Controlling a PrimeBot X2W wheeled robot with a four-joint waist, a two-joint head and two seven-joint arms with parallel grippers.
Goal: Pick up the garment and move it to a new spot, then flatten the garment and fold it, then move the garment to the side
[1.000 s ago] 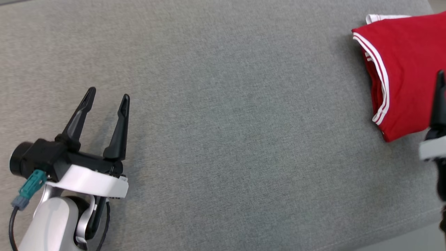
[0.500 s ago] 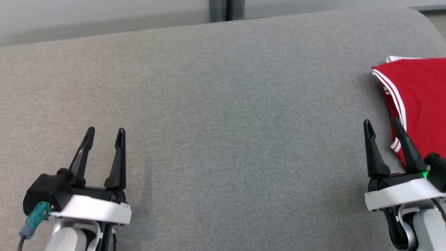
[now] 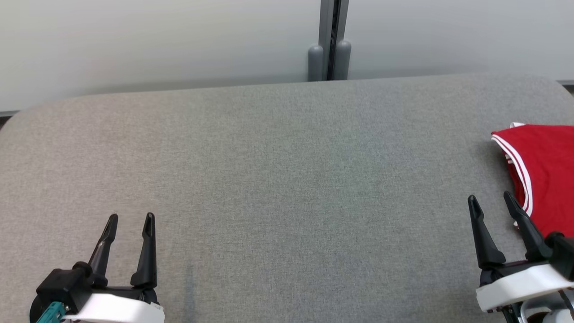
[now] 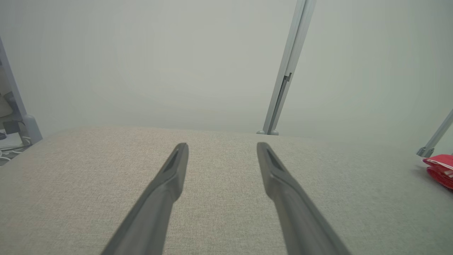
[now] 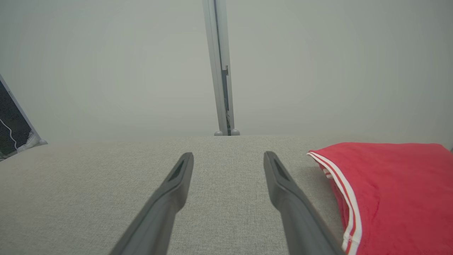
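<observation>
The garment (image 3: 549, 179), just beside the right fingers (image 3: 482, 237), is coloured red and edged with paired white stripes. The desk (image 3: 287, 179) under the fingers is covered in plain, finely flecked grey fabric. The right fingers and the left fingers (image 3: 146, 251) are finished in black above white housings. A teal connector (image 3: 50, 310) is seen behind the left fingers.
</observation>
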